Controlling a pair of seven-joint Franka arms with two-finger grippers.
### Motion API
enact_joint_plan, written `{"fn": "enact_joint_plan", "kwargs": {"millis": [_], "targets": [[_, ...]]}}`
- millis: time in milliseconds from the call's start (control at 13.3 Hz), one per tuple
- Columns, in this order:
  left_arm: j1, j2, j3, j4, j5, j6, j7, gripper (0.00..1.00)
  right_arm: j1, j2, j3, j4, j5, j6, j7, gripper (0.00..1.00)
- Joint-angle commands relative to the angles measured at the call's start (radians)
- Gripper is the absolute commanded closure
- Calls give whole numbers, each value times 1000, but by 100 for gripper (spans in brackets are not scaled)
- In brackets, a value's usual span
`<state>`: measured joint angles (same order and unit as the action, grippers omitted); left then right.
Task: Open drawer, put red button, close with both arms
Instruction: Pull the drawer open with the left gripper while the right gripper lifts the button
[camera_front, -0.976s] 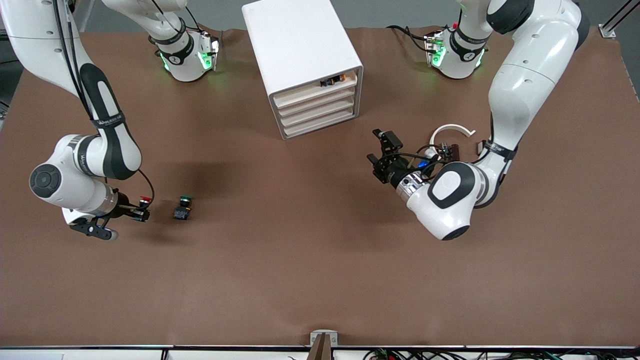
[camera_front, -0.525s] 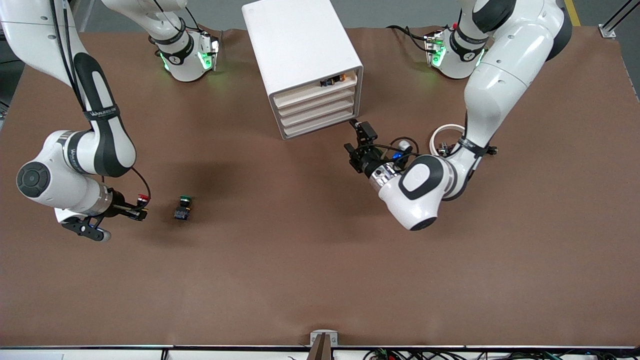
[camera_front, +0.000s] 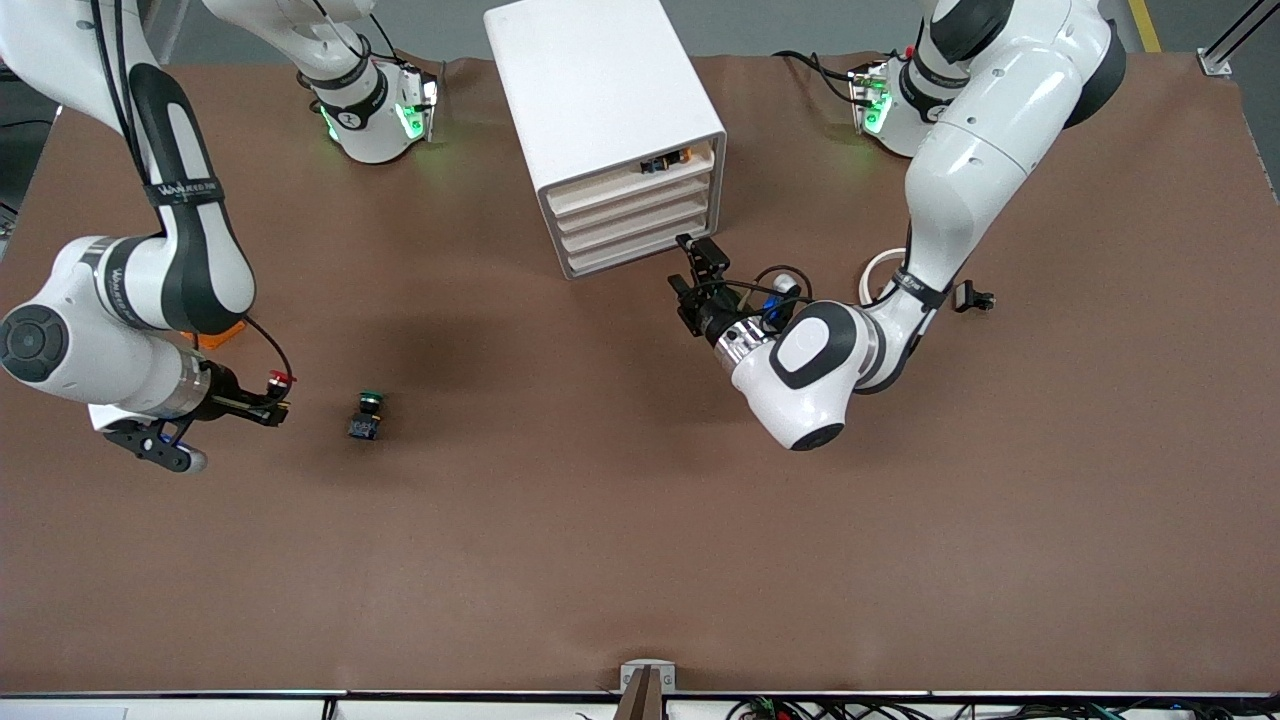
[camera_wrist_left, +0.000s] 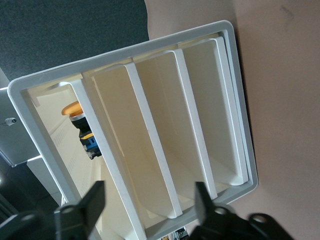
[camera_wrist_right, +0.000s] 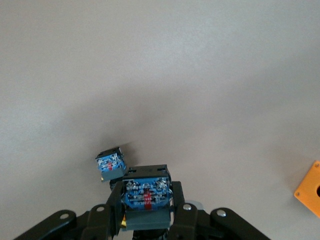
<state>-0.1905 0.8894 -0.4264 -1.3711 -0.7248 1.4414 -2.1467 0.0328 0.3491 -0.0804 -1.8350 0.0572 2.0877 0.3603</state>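
Note:
The white cabinet (camera_front: 600, 100) stands at the table's back middle, and every drawer (camera_front: 628, 222) in its stack is closed. My left gripper (camera_front: 688, 268) hovers open just in front of the lowest drawer fronts (camera_wrist_left: 150, 145), at their corner toward the left arm's end; nothing sits between its fingers (camera_wrist_left: 82, 210). The red button (camera_front: 279, 378) is held above the table at the right arm's end, my right gripper (camera_front: 272, 398) shut on its black-and-blue body (camera_wrist_right: 146, 195).
A green-capped button (camera_front: 368, 412) (camera_wrist_right: 111, 162) lies on the table beside the right gripper. An orange cube (camera_front: 220, 335) (camera_wrist_right: 310, 190) shows by the right arm. The cabinet's top slot holds another small button (camera_wrist_left: 75, 110). A white ring (camera_front: 885, 270) lies near the left arm.
The left arm has swung toward the cabinet, bringing its gripper from mid-table up to the lower drawer fronts. The right gripper has drifted a little away from the green button, still holding the red one.

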Motion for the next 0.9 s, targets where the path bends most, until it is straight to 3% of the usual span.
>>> {"fn": "enact_joint_plan", "kwargs": {"millis": [0, 826], "targets": [[-23, 19, 6, 17, -21, -3, -18, 34, 19, -56, -1, -6, 10, -61, 71, 100], [-63, 69, 6, -25, -56, -79, -53, 31, 140, -70, -2, 0, 3, -71, 342, 100]]}}
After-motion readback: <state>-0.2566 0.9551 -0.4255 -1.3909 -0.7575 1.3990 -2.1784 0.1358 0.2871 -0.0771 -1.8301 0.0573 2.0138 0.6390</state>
